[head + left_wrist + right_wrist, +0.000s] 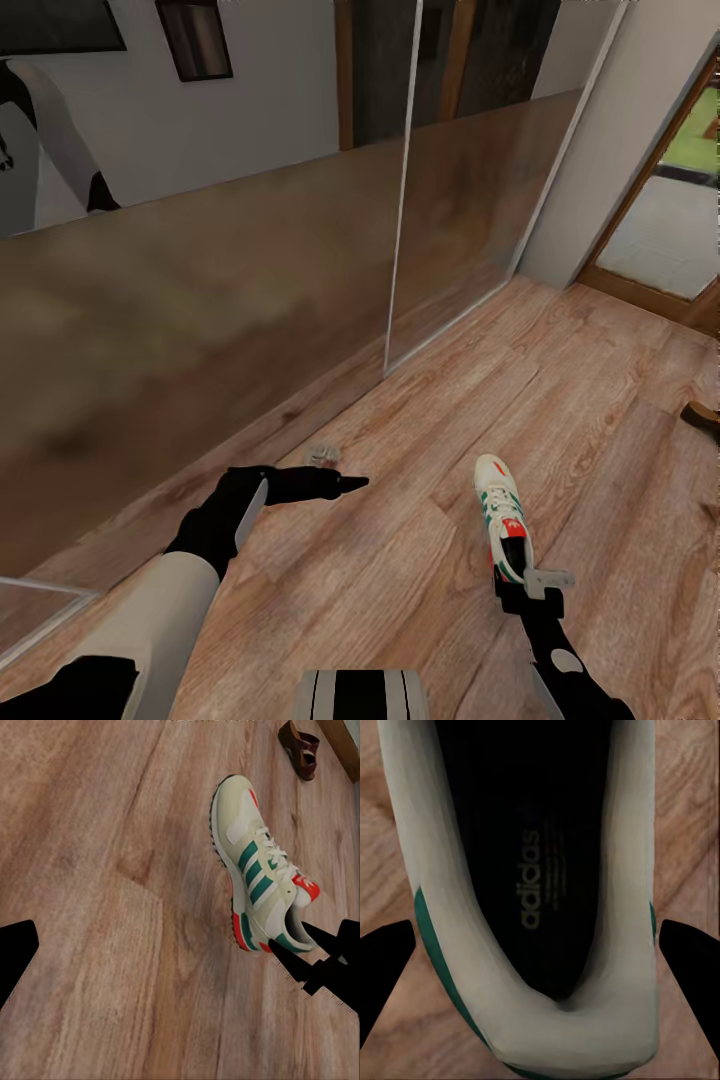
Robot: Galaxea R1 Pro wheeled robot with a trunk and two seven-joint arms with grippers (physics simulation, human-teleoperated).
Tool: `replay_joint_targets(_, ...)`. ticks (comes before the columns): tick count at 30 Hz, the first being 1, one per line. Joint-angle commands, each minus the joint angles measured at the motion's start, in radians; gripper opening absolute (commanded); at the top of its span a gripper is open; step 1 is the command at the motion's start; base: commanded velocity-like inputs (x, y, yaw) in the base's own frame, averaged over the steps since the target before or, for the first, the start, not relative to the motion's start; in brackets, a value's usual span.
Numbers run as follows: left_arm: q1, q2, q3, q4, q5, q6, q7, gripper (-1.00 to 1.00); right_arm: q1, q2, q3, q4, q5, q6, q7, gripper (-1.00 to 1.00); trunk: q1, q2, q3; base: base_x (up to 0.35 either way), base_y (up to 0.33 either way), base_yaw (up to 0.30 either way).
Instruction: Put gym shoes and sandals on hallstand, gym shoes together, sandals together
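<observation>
A cream lace-up gym shoe with teal-green side stripes and red-orange tongue and toe accents (503,518) is seen against the light brown wood-grain plank floor (600,400), toe pointing away from the robot, heel toward the right tool (527,590). That tool's black fingers stand on either side of the heel collar; whether they press on it or merely flank it cannot be told.

The right wrist view looks straight down into the shoe (540,892): a dark insole printed with the word "adidas" in pale gold, a cream padded collar with a green edge, and a black fingertip (382,975) at each side, set wide apart.

The left wrist view shows what the others miss: the shoe's (259,870) whole side with three stripes and white laces, the right tool (304,949) at its heel, and a dark-brown leather sandal (300,748) lying well beyond the toe.

The left tool (335,485) hovers over bare floor, away from the shoe, beside a brown glass-panelled wall (200,320); its fingers are wide apart.
</observation>
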Motion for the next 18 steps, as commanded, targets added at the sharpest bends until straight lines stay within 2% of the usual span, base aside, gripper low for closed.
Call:
replay_joint_targets(1, 0.007, 0.001, 0.001, 0.0, 0.0, -0.009, 0.0, 1.0, -0.001, -0.003, -0.003, 0.002, 0.011, -0.004, -0.003, -1.0, 0.0, 0.0, 0.001, 0.0, -0.077, -0.099)
replay_joint_targets(5, 0.036, 0.004, 0.001, 0.007, -0.002, -0.084, 0.011, 1.0, 0.0, -0.011, -0.003, 0.007, 0.011, -0.004, -0.004, -1.0, 0.0, 0.0, 0.007, -0.001, -0.172, -0.099)
replay_joint_targets(10, 0.048, 0.005, -0.001, 0.011, -0.002, -0.114, 0.036, 1.0, 0.001, -0.014, -0.003, 0.007, 0.011, -0.005, -0.002, -1.0, 0.0, 0.0, 0.015, -0.066, -0.239, -0.099)
replay_joint_targets(18, 0.077, 0.004, -0.005, 0.009, -0.002, -0.146, 0.15, 1.0, 0.001, -0.035, -0.004, 0.011, 0.011, -0.004, -0.004, -1.0, 0.0, 0.0, 0.027, -0.195, -0.23, -0.099)
